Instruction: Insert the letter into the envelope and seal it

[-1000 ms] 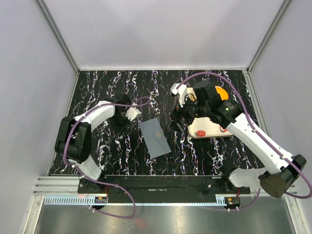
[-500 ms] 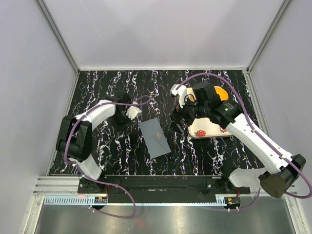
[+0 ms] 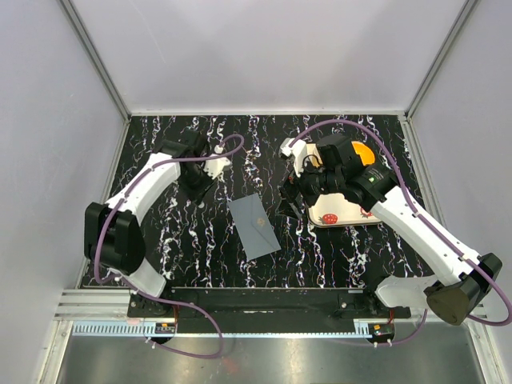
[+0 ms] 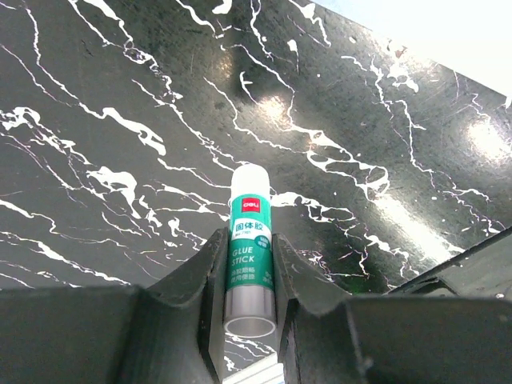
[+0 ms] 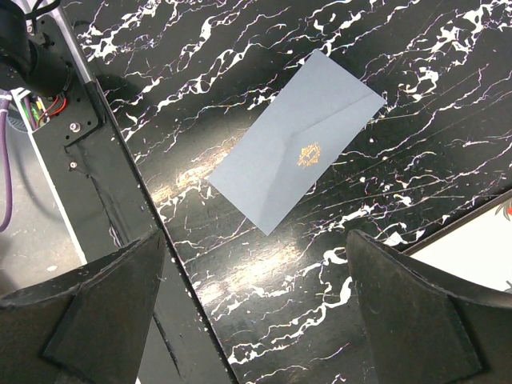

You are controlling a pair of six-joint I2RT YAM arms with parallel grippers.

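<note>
Here, left claw (image 4: 250,268) pinching glue stick (image 4: 250,232), right claw (image 5: 252,240) spread wide, envelope (image 3: 254,226) flat on table (image 3: 192,240).

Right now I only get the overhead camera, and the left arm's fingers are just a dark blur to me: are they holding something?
Observer: Yes, a green-labelled, white-tipped plastic glue stick, clamped between the left fingers.
Visitor: And the right arm?
Observer: Its wrist camera shows the right fingers spread wide, nothing between them.
Visitor: Is the envelope open?
Observer: No, the flat slate-grey paper envelope lies closed, a small gold emblem at its centre.
</note>
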